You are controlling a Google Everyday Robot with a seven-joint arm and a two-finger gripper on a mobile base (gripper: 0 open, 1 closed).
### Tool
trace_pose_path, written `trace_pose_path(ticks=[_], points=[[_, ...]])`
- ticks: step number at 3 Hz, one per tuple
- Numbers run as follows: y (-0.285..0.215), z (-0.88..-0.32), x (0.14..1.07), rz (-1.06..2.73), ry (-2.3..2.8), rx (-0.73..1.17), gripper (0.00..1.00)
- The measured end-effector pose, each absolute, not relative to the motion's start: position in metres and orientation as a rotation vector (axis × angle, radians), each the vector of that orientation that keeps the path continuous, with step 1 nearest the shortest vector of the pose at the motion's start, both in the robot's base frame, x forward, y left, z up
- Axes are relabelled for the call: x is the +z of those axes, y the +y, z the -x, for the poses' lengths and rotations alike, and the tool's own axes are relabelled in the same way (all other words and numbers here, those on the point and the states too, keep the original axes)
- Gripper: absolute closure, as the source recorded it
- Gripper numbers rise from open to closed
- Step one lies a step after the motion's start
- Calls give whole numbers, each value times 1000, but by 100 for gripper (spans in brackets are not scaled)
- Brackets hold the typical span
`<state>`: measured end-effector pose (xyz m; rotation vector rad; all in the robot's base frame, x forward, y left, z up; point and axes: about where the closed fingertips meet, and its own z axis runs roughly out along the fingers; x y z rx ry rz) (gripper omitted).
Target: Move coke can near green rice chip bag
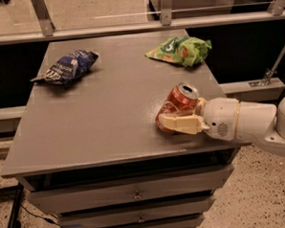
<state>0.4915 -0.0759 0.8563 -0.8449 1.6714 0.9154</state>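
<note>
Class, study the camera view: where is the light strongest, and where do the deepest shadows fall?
Camera view: light falls from above, leaving a pale sheen on the table near the coke can, whose silver top glints. The white tool, at the table's front right and shut on the tilted can, is brightly lit. The deepest shadow lies under the table's top, above the drawers.

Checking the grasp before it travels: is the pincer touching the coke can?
Touching. The camera view shows the pincer over the table, one finger pressed across the tilted coke can.
</note>
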Motion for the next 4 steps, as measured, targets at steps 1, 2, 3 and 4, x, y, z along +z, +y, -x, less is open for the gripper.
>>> trace_pose_path(ticks=[1, 2, 3, 4], points=[[-76, -492, 857, 845, 1671, 916, 100], [-88, -516, 876, 834, 1625, 858, 100], [-112, -562, 899, 829, 1594, 774, 100], [-141, -606, 923, 867, 1611, 638, 100]])
